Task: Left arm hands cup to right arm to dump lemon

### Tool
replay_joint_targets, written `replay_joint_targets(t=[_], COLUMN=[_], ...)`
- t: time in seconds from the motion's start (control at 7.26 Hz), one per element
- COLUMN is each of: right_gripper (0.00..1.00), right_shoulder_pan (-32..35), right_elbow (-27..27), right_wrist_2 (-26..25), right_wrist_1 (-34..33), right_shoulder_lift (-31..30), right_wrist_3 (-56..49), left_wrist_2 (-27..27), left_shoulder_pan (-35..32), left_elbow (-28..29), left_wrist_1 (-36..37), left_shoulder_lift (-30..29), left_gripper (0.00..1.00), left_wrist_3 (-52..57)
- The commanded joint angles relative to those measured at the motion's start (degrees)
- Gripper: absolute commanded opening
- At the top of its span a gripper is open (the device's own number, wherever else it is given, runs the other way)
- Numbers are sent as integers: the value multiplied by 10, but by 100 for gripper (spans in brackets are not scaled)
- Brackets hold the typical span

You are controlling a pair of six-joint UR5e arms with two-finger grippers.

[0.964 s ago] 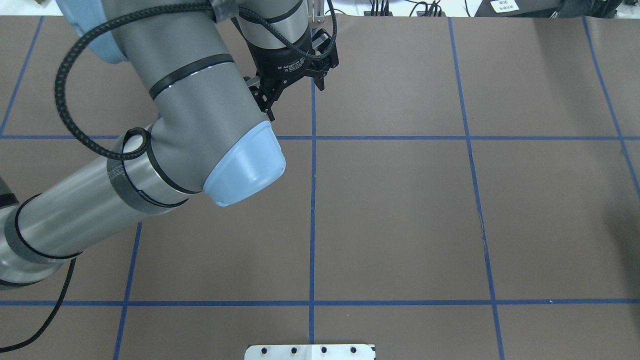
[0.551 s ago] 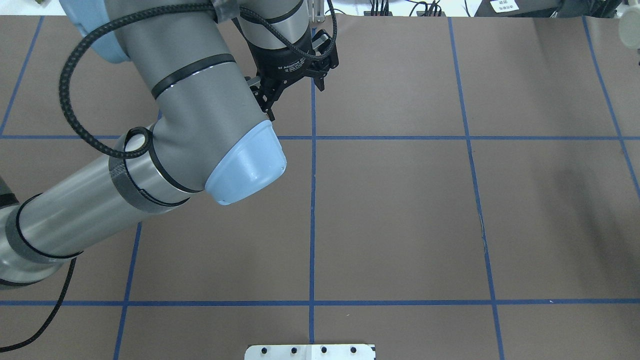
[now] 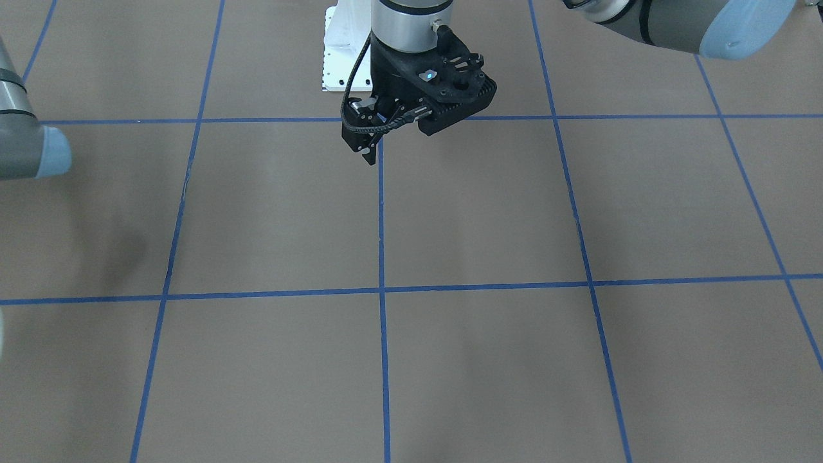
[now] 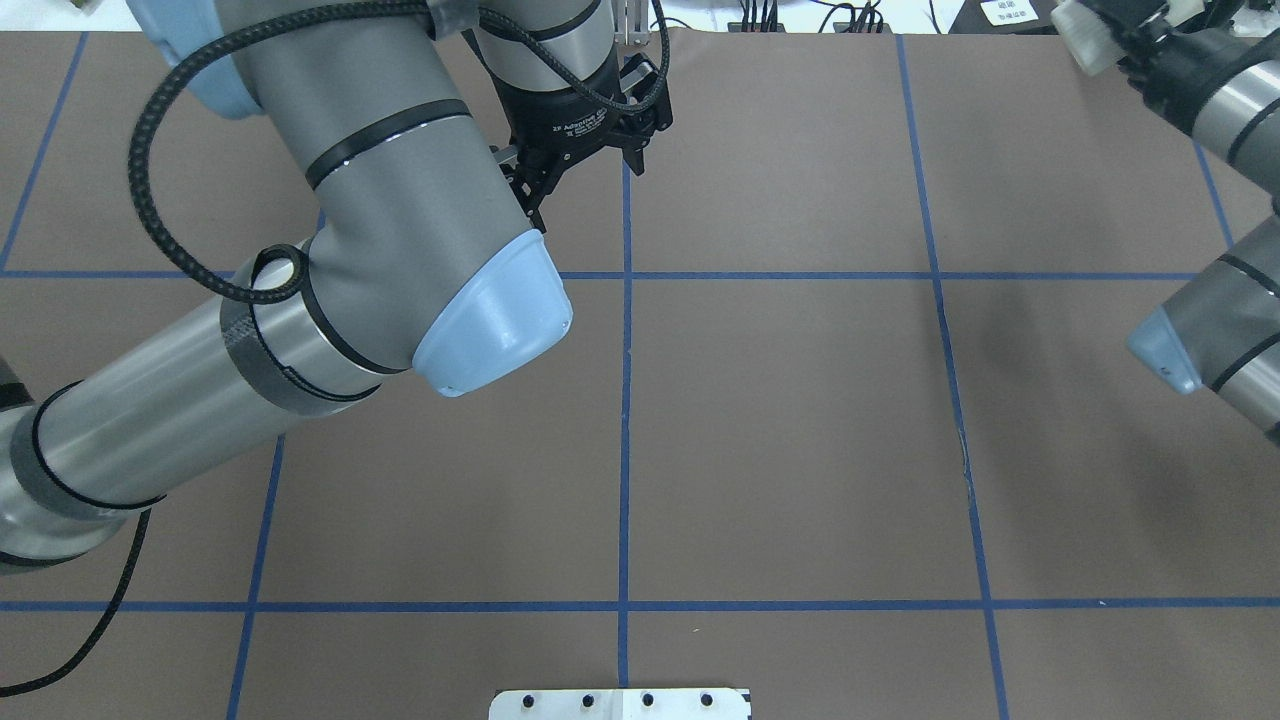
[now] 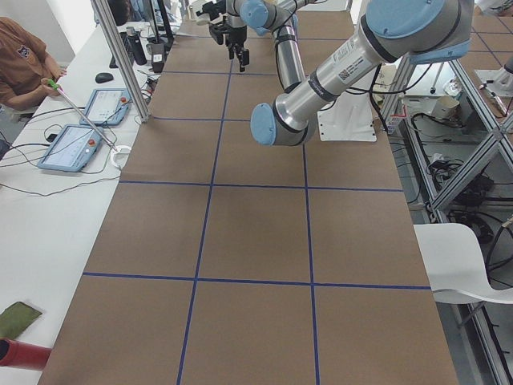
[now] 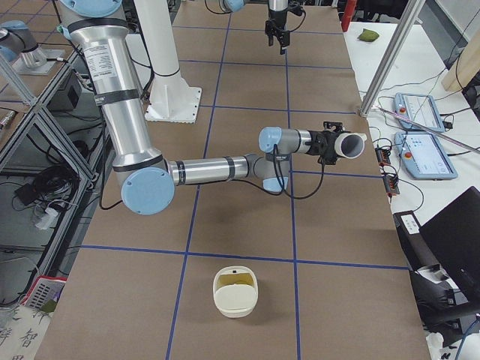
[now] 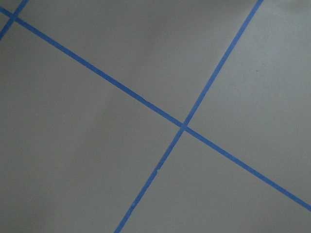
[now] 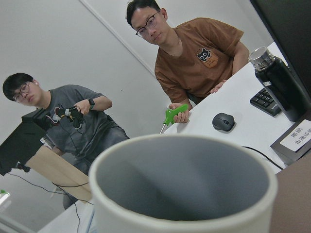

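Observation:
My right gripper [image 6: 337, 144] is shut on the cream-white cup [image 6: 351, 145] and holds it on its side, high over the table's far edge, mouth towards the table's right end. The cup also shows at the overhead view's top right [image 4: 1085, 42]. In the right wrist view its grey inside [image 8: 184, 179] shows nothing in it. A yellow-green thing, apparently the lemon [image 6: 234, 280], lies in a cream container [image 6: 235, 300] at the table's right end. My left gripper [image 4: 588, 170] is open and empty above the far middle of the table, and shows from the front [image 3: 371, 151].
The brown table [image 4: 780, 420] is marked with blue tape lines. The white base plate [image 4: 620, 703] is at the near edge. Two operators [image 8: 194, 63] sit behind a side table with tablets [image 6: 416, 112]. A metal post [image 6: 390, 56] stands by the far edge.
My right arm has come into the overhead view from the right, carrying the cup leftwards along the far edge. My left arm has shifted only slightly; its gripper stays open.

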Motion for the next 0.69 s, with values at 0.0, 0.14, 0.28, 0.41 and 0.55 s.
replay_joint_targets(t=[0.0,0.14,0.28,0.41,0.55], right_gripper=[19,21,21,22,22], right_shoulder_pan=[-55,-79,-88,-114,-160], right_elbow=[25,44,49,49,49], right_wrist_2=[-39,-47,-48,-73,-132], right_wrist_1=[-113,-169,-205,-208,-208], right_shoulder_lift=[44,60,72,77,79], right_wrist_3=[-97,-145,-167,-184,-232], left_wrist_2=[1,2,2,2,4], left_shoulder_pan=[2,0,-2,-5,-11], left_elbow=[17,30,35,36,36], left_wrist_1=[-43,-75,-81,-82,-95], left_shoulder_lift=[1,6,4,4,4], left_gripper=[100,100,100,100,99], left_wrist_3=[-5,-1,-2,-1,-1])
